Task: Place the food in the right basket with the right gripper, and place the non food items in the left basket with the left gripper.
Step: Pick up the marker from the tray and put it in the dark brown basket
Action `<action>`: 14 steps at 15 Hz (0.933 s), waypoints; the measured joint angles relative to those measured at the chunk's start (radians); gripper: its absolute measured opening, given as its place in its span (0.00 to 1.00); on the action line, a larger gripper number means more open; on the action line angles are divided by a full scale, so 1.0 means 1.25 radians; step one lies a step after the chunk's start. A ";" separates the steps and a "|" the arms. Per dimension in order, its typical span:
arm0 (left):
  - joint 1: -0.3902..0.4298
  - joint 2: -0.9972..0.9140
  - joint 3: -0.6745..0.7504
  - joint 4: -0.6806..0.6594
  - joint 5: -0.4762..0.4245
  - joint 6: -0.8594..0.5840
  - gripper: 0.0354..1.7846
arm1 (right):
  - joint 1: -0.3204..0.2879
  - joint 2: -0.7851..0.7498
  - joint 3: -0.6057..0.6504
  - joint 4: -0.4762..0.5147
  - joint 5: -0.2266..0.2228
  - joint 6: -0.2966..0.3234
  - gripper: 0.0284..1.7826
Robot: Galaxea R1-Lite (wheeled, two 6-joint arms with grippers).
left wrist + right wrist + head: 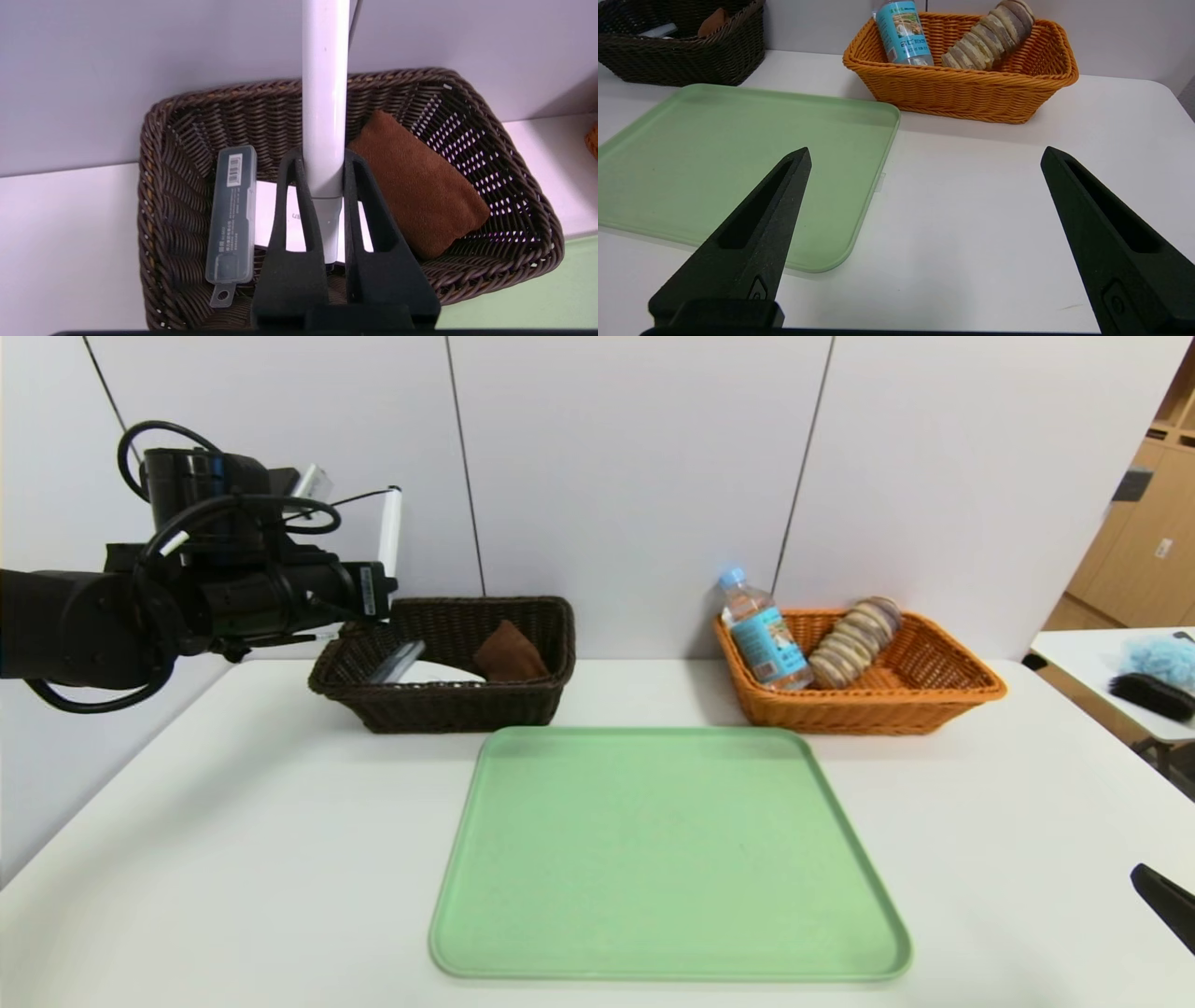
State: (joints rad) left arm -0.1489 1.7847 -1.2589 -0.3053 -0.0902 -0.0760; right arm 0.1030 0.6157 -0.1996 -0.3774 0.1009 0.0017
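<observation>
My left gripper (pixel 322 161) is shut on a white tube-shaped item (pixel 324 93), which shows upright in the head view (pixel 389 532), above the left edge of the dark brown basket (pixel 448 709). That basket (pixel 154 186) holds a brown cloth (pixel 416 186), a clear slim case (pixel 232 214) and a white flat item (pixel 280 210). The orange basket (pixel 868 709) at the right holds a water bottle (pixel 764 635) and a stack of round biscuits (pixel 854 639). My right gripper (pixel 924 158) is open and empty, well above the table at the right front; only its tip (pixel 1162 896) shows in the head view.
A green tray (pixel 667 854) lies bare in the middle of the white table, in front of both baskets. A side table at the far right carries a black brush (pixel 1153 693) and a blue fluffy thing (pixel 1162 658). A grey wall stands right behind the baskets.
</observation>
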 joint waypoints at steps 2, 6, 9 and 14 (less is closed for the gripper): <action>0.000 0.013 0.006 -0.001 0.007 -0.001 0.07 | 0.000 0.002 -0.005 0.000 0.001 0.001 0.95; 0.000 0.036 0.012 -0.002 0.021 -0.001 0.07 | 0.001 0.023 -0.024 -0.008 0.000 0.002 0.95; 0.000 0.048 0.015 -0.003 0.023 -0.001 0.07 | 0.001 0.078 -0.078 -0.016 -0.002 0.003 0.95; 0.000 0.065 0.032 -0.004 0.023 0.000 0.07 | -0.001 0.175 -0.152 -0.073 -0.002 0.003 0.95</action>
State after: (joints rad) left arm -0.1485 1.8662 -1.2194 -0.3106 -0.0611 -0.0760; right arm 0.1023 0.8347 -0.3891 -0.4689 0.0985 0.0057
